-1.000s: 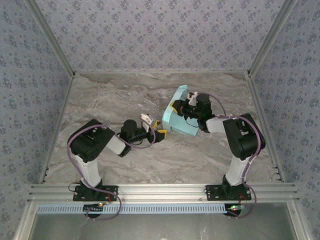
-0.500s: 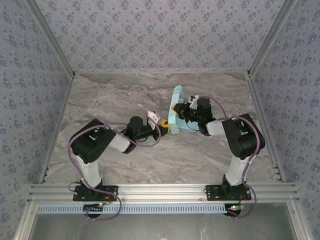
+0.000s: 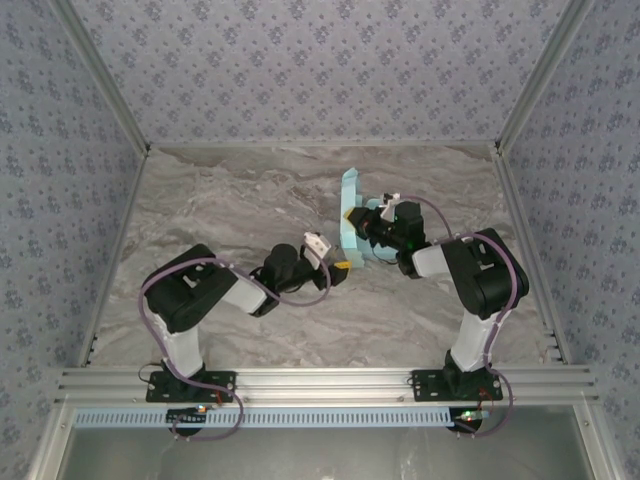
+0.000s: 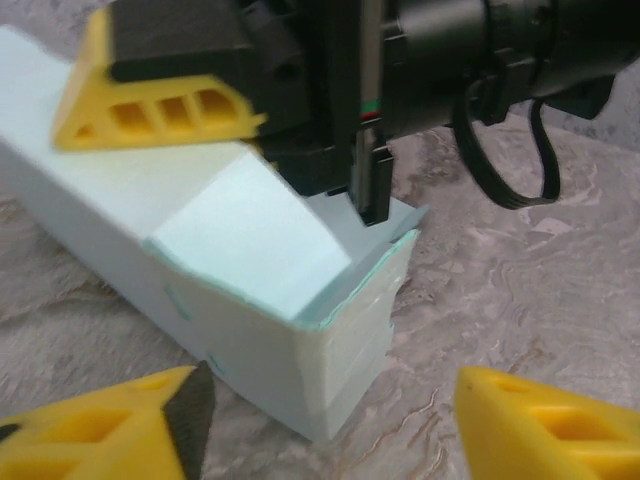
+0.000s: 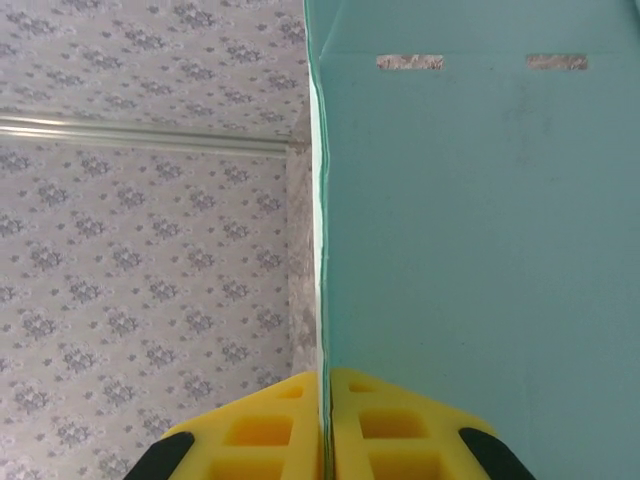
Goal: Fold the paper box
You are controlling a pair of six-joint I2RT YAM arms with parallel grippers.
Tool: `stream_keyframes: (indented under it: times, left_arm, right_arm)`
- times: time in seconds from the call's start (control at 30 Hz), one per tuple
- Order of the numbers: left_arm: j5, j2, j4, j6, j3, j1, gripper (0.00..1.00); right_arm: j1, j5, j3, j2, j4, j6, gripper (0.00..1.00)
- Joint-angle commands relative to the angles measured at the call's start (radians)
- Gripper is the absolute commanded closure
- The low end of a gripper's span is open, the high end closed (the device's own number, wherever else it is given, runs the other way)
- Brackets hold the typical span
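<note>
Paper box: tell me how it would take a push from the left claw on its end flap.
The paper box is thin card, so the flap would probably bend rather than resist. It looks light; pinched at one panel edge by the right claw, it may swing or flex.

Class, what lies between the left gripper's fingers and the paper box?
Only bare marble table. The left wrist view shows it on both sides of the paper box, between it and the open left gripper's fingers.
</note>
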Motion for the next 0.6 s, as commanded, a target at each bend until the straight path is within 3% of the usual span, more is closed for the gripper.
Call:
stream_keyframes:
  times: [0.0,0.1,0.23,0.4,0.57]
  left_arm:
    - [-0.032,-0.116,0.004,-0.026,-0.039,0.029,0.29]
    - [-0.029,-0.209,-0.075,-0.068,-0.063,0.068,0.28]
    - [-0.133,-0.293,-0.167,-0.048,-0.091,0.086,0.25]
    - [-0.175,-0.293,-0.179,-0.029,-0.114,0.113,0.25]
    - [-0.223,-0.232,-0.192,-0.059,-0.08,0.159,0.25]
  right_arm:
    - [0.049,0.139,-0.026,-0.064,0.006,0.062,0.89]
    - [0.116,0.281,-0.022,-0.11,-0.033,0.063,0.9]
    - [0.197,0.522,-0.031,-0.113,-0.017,0.135,0.92]
    - [0.302,0.776,0.022,-0.043,0.017,0.207,0.93]
    - [0.337,0.818,0.103,0.076,0.038,0.22,0.92]
